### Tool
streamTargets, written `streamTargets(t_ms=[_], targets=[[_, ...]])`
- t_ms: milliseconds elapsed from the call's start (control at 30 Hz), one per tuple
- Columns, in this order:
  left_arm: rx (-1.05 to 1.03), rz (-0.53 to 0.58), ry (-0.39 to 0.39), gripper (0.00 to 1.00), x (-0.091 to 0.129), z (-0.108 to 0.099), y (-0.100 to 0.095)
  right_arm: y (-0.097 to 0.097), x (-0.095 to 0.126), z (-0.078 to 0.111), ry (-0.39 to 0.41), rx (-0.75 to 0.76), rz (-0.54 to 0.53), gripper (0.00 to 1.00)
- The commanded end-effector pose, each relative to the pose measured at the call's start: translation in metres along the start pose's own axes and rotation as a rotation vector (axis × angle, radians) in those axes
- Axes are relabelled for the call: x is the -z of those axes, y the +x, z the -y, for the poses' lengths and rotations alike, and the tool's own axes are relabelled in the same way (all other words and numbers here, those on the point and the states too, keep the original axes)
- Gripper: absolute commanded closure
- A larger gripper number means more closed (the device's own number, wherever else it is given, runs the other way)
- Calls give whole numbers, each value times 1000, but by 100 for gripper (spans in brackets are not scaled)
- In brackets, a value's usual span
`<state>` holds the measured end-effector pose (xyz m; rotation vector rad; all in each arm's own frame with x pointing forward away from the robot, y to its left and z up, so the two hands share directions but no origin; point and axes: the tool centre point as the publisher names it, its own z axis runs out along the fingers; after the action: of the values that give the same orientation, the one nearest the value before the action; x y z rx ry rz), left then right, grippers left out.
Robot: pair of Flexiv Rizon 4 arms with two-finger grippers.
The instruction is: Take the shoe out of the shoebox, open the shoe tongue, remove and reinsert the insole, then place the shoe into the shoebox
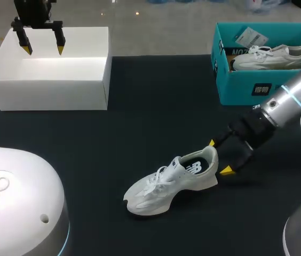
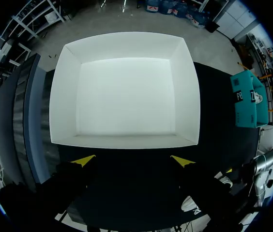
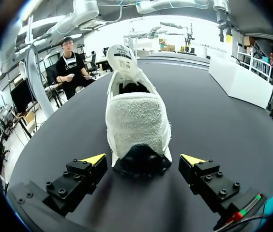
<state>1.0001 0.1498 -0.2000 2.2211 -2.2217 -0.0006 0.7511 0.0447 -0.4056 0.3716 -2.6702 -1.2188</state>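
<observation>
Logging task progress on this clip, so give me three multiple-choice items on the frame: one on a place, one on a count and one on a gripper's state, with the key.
1. Where is the white sneaker nearest the right gripper?
A. inside a box
B. on the black table
C. held in the air

2. How many shoeboxes stand on the table?
A. one
B. three
C. two

3. The right gripper is:
A. open, at the sneaker's heel
B. shut on the heel
C. shut on an insole

Key:
1 B: it lies on the table, outside both boxes.
2 C: there is a white shoebox and a teal shoebox.
3 A: in the right wrist view both yellow tips stand clear of the heel.
</observation>
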Motion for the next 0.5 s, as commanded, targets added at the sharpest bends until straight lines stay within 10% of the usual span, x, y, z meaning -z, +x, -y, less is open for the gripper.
streamTargets(t_ms=[33, 500], targets=[[0, 0, 0, 0, 0, 0, 0, 0, -8, 1, -26, -5, -1, 0], [0, 0, 0, 0, 0, 0, 0, 4, -30, -11, -53, -31, -12, 0]])
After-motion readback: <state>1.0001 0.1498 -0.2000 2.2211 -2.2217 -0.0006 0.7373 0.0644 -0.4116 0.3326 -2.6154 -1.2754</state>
